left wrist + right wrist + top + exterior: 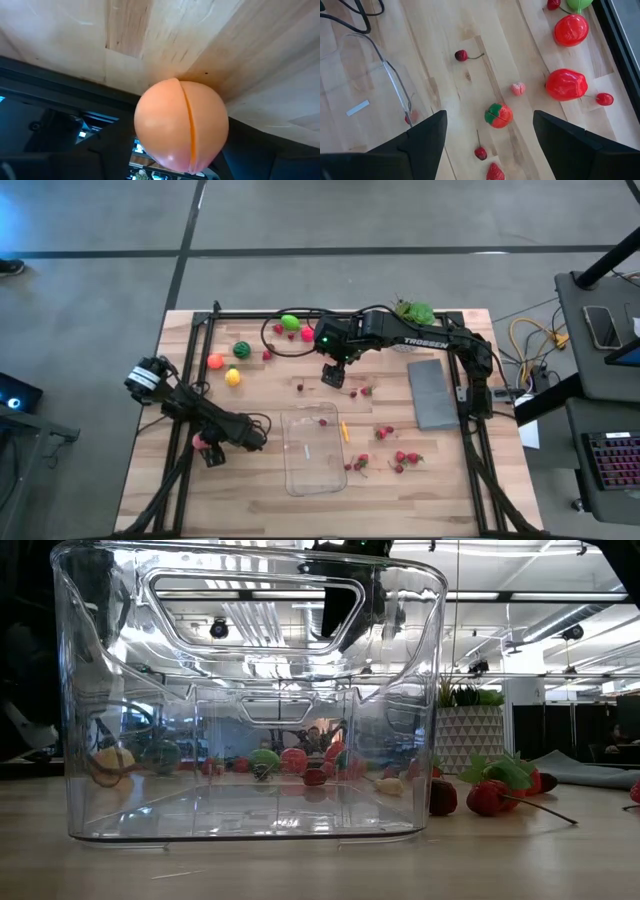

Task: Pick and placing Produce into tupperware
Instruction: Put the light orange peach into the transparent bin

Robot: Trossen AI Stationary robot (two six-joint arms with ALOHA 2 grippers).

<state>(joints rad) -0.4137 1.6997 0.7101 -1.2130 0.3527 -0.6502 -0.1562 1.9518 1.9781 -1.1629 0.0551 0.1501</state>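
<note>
The clear tupperware (314, 448) stands on its base near the table's near edge and fills the low view (250, 700). Produce lies scattered: a green piece (290, 322), an orange one (215, 362) and a yellow one (233, 378) far-left, small red berries (405, 458) right of the container. My right gripper (333, 375) hovers open above a small strawberry (499, 115) and cherries (461, 55), beyond the container's far side. My left gripper (210, 450) is left of the container, shut on a peach-coloured toy fruit (181, 125). My left gripper has the round peach-coloured fruit (181, 125) between its fingers, with the seam of the fruit facing the wrist camera. The fruit itself hides the contact spots. It sits close over the table's near-left part; whether it rests on the wood, I cannot tell.
A flat grey slab (432, 392) lies right of the container and a potted plant (413, 311) stands at the far edge. A black cable (275, 340) loops by the far-left produce. One small red piece (323, 421) shows at the container's far wall, and an orange stick (345, 430) lies beside it.
</note>
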